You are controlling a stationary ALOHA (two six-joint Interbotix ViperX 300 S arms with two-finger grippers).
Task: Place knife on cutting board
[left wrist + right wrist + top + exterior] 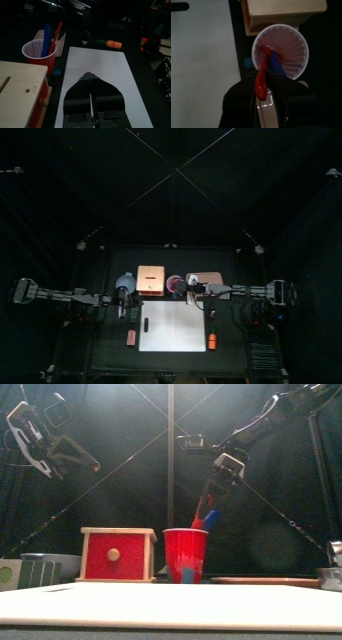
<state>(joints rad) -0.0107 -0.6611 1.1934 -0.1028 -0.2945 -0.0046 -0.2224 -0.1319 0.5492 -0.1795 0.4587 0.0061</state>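
A red plastic cup (185, 556) stands next to a wooden box, behind the white cutting board (174, 326). My right gripper (214, 484) hangs above the cup, shut on the red knife (263, 80). The knife's lower end still reaches into the cup (283, 49). A blue utensil (274, 62) leans in the cup beside it. In the left wrist view the cup (41, 50) shows the blue and red pieces. My left gripper (89, 76) is shut and empty, held over the cutting board (97, 62) at its left side.
The wooden box (151, 280), with a red front and a knob (116, 554), stands left of the cup. An orange object (211, 341) lies at the board's right edge and a small red one (131, 336) at its left. Black curtains surround the table.
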